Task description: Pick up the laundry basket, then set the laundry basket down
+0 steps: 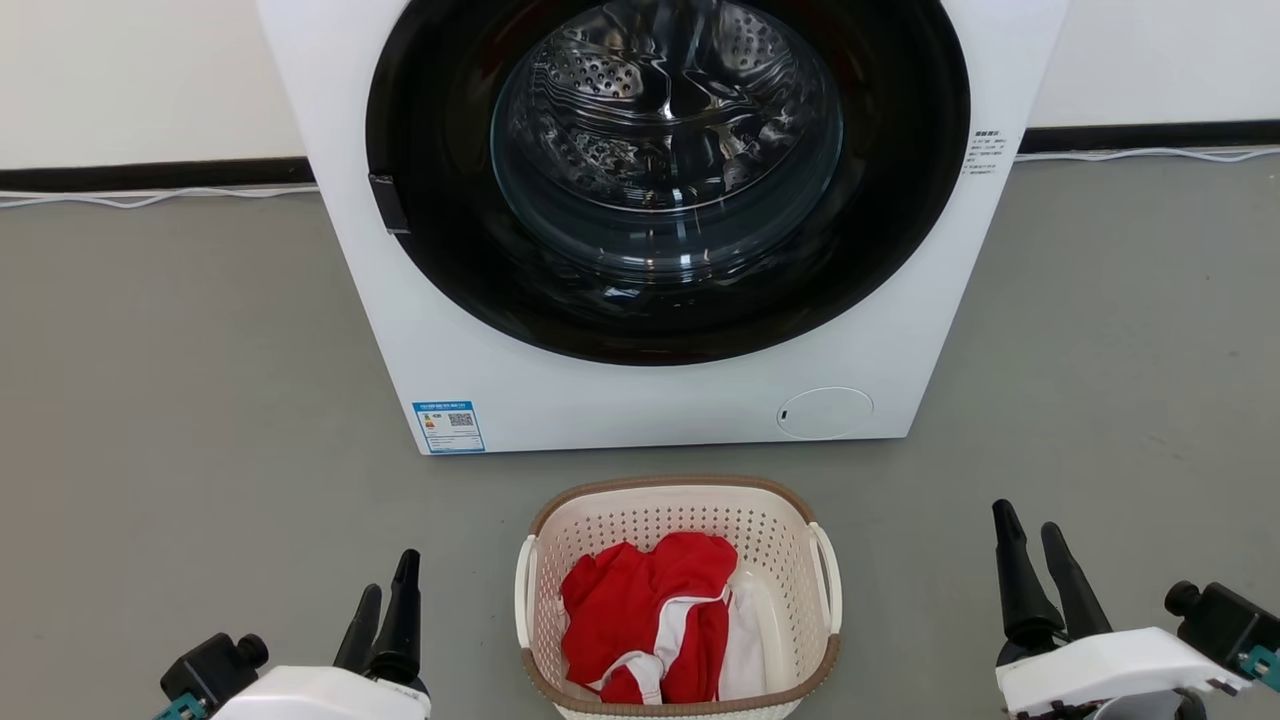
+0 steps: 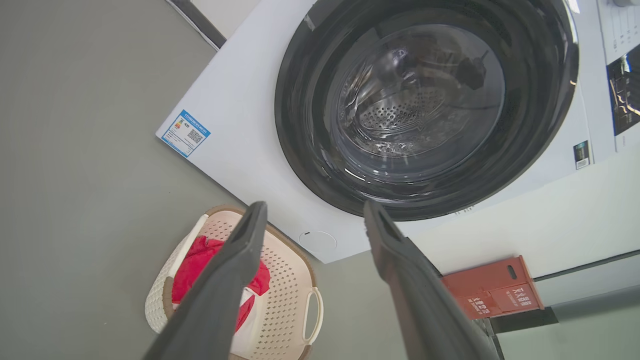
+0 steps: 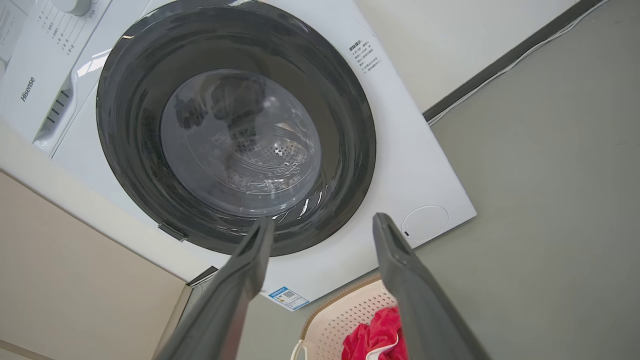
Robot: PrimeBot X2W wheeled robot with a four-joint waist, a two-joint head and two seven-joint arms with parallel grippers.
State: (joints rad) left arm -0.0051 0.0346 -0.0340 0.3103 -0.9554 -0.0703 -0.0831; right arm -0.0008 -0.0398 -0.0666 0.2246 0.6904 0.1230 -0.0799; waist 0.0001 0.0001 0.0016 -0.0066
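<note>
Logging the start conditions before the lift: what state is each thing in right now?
laundry basket: upright on the floor, not gripped, holding clothes.
red and white clothes: crumpled inside the basket.
washing machine door: shut.
left gripper: open, empty, clear of the basket.
right gripper: open, empty, clear of the basket.

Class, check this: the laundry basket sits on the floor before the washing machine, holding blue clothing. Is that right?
No: the clothing in the laundry basket is red and white, not blue, as the head view shows. The basket does sit on the floor before the washing machine.
</note>
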